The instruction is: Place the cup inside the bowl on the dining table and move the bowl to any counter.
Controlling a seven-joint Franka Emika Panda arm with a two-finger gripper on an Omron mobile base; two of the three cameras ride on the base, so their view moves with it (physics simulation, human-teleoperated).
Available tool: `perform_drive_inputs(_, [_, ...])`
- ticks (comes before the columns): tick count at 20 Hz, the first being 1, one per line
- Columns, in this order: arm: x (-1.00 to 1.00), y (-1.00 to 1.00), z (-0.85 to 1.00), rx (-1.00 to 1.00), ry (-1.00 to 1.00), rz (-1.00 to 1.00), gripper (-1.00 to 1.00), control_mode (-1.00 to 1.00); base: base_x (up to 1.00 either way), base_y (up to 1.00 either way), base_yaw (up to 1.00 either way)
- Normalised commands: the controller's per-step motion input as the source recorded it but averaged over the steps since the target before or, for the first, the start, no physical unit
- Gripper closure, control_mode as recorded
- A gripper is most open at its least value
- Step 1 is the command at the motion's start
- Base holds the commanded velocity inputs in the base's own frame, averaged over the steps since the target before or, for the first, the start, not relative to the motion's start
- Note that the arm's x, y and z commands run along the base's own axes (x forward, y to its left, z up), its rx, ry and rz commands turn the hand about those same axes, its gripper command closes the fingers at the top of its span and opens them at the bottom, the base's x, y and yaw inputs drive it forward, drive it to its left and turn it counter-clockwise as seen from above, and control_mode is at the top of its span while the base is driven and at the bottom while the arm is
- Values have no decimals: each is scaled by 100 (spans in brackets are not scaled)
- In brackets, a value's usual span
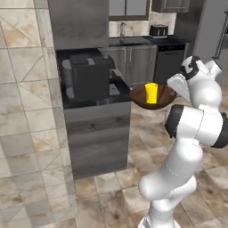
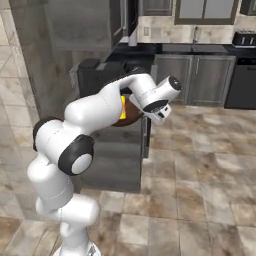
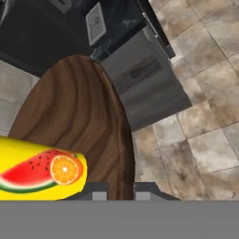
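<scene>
The dark-brown wooden bowl (image 1: 163,96) hangs in the air just right of the black counter (image 1: 116,91), at about the height of its top. The yellow cup (image 1: 151,92) stands inside it. In the hand view the cup (image 3: 42,170) shows a watermelon and orange print and rests in the bowl (image 3: 79,112). My gripper (image 1: 173,91) is shut on the bowl's right rim, which runs between the two fingertips (image 3: 95,191). In the right base view my arm covers most of the bowl (image 2: 134,113) and cup (image 2: 123,107). The dining table is out of view.
A dark coffee machine (image 1: 87,73) takes up most of the near counter top. Grey cabinet fronts (image 1: 95,138) drop below it to the tiled floor. A back counter (image 1: 133,42) carries a sink tap and a toaster (image 1: 159,30).
</scene>
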Motion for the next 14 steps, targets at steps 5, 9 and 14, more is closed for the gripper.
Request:
perform_drive_inputs(5, [0, 0, 0, 0, 0, 0, 100, 100, 83, -31, 0])
perform_drive_inputs(9, [0, 0, 0, 0, 0, 0, 100, 100, 67, -49, 0])
perform_drive_inputs(14, [0, 0, 0, 0, 0, 0, 100, 100, 40, -73, 0])
